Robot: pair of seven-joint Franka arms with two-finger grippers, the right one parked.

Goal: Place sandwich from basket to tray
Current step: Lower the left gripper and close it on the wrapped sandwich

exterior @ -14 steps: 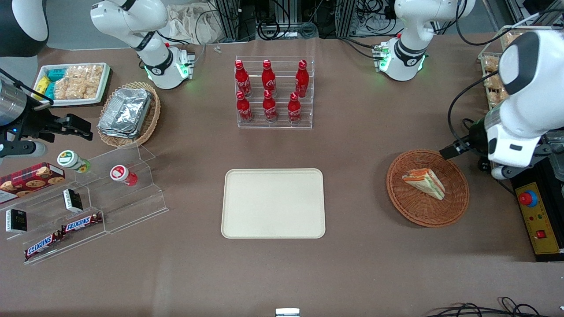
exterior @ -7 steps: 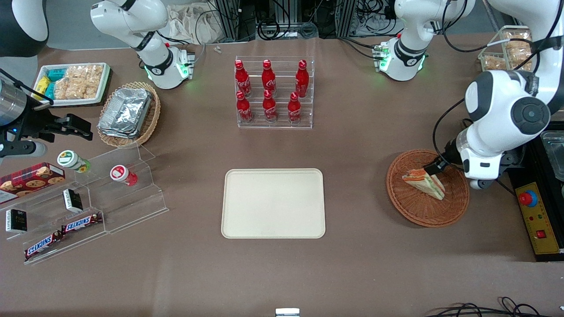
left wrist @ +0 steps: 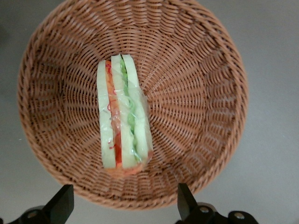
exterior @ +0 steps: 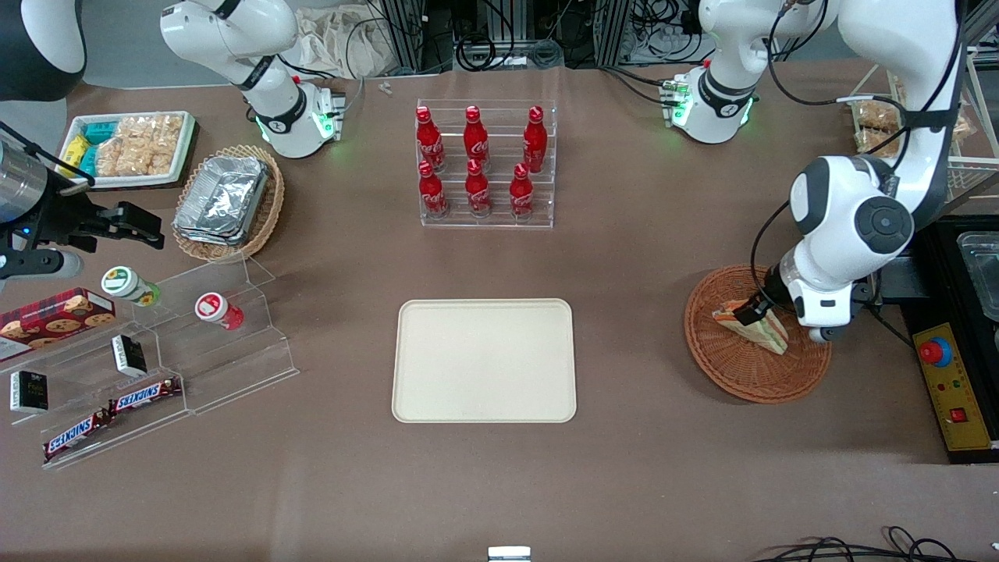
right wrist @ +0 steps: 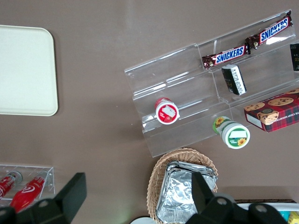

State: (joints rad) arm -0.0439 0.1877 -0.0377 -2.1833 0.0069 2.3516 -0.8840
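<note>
The sandwich is a wrapped wedge of pale bread with orange-red and green layers, lying in the round reddish-brown wicker basket. My left gripper hangs just above the sandwich, over the part of the basket farther from the front camera. In the left wrist view the sandwich lies near the middle of the basket. There the gripper is open, its black fingertips spread wide above the basket's rim with nothing between them. The cream tray lies flat and bare mid-table, toward the parked arm from the basket.
A yellow control box with a red button sits close beside the basket at the working arm's end. A clear rack of red bottles stands farther from the front camera than the tray. A clear stepped shelf of snacks and a tan basket of foil containers are toward the parked arm's end.
The left arm has come down over the basket; its gripper now sits above the sandwich. The sandwich has not moved.
</note>
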